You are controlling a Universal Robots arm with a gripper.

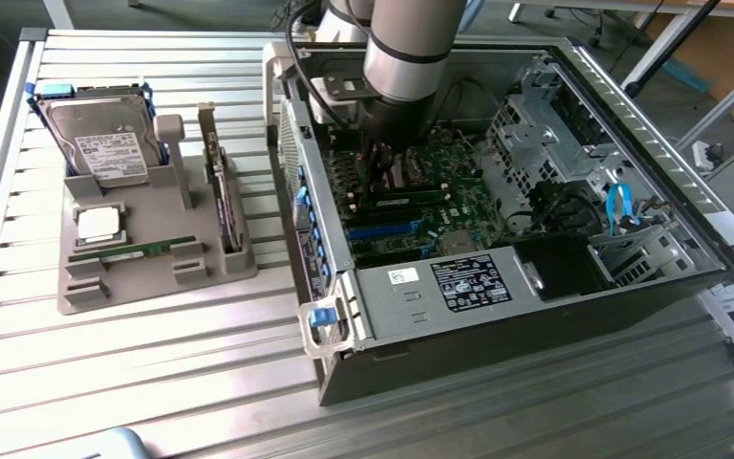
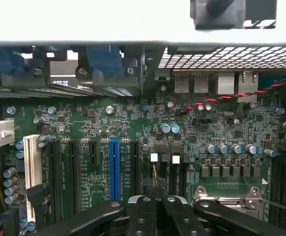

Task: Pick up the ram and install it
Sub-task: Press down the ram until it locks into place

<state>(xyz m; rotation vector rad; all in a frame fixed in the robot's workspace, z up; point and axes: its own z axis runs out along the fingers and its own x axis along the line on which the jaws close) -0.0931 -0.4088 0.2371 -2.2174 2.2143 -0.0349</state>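
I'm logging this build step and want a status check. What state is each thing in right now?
computer case: side open, motherboard exposed.
pincer: shut, down inside the case just above the motherboard.
ram: standing in a motherboard slot, at the pincer.
hard drive: propped up in the holder.
processor chip: resting in its holder pocket.
expansion card: standing on edge in the holder.

Gripper (image 2: 156, 206) sits inside computer case (image 1: 673, 287), above motherboard (image 2: 182, 128); ram (image 1: 131, 252) stands in motherboard slot right at gripper.
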